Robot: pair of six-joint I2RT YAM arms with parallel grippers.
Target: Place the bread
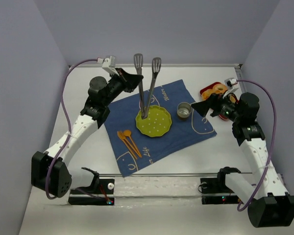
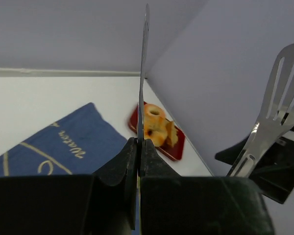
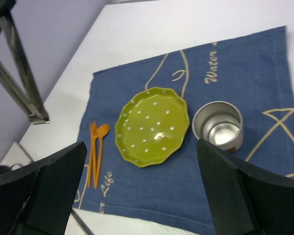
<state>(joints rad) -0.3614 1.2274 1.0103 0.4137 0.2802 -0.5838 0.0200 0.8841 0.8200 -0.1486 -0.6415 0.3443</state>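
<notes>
My left gripper (image 1: 137, 81) (image 2: 138, 147) is shut on one arm of the metal tongs (image 1: 143, 93) (image 2: 144, 73). The tongs' other slotted arm (image 2: 277, 105) stands free to the right, and their joined end hangs over the green dotted plate (image 1: 154, 121) (image 3: 153, 125), which holds nothing. The red tray (image 1: 208, 91) (image 2: 178, 150) sits at the far right with doughnuts (image 2: 153, 116). A small golden-brown piece (image 2: 171, 133), likely the bread, lies beside them. My right gripper (image 1: 202, 106) (image 3: 142, 171) is open and empty, above the blue cloth near the tray.
A blue cloth (image 1: 132, 110) (image 3: 245, 73) covers the middle of the table. On it stand a steel cup (image 1: 184, 110) (image 3: 218, 125) right of the plate and orange plastic cutlery (image 1: 128, 140) (image 3: 96, 152) to its left. Walls close in at the back and sides.
</notes>
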